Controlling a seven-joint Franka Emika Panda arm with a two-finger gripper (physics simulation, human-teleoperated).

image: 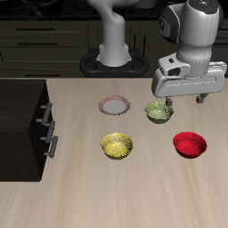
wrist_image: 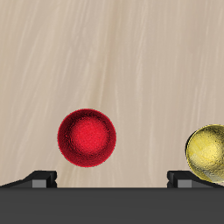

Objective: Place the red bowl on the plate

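**Q:** Where the exterior view looks down on the bench (image: pixel 134 191), what sits on it?

**A:** Four small round dishes. The plate (image: pixel 113 106), pinkish-red at the rim and pale in the centre, lies toward the back. The green bowl (image: pixel 158 110) sits just beside it. Nearer the front edge are the yellow bowl (image: pixel 117 145) and the red bowl (image: pixel 190 144), well apart from each other. The red bowl rests on the bench, away from the plate. A dark cabinet (image: pixel 22 120) with drawer handles stands at one side.

**Q:** And the hand?

**A:** The hand (image: pixel 189 100) hangs in the air above the bench, over the spot between the green and red bowls, holding nothing.

**Q:** What does the wrist view add?

**A:** It looks straight down at the red bowl (wrist_image: pixel 87 137), glossy with a textured inside, and part of the yellow bowl (wrist_image: pixel 207 152) at the frame's edge. Both fingertips (wrist_image: pixel 42 178) show, set wide apart with bare bench between them.
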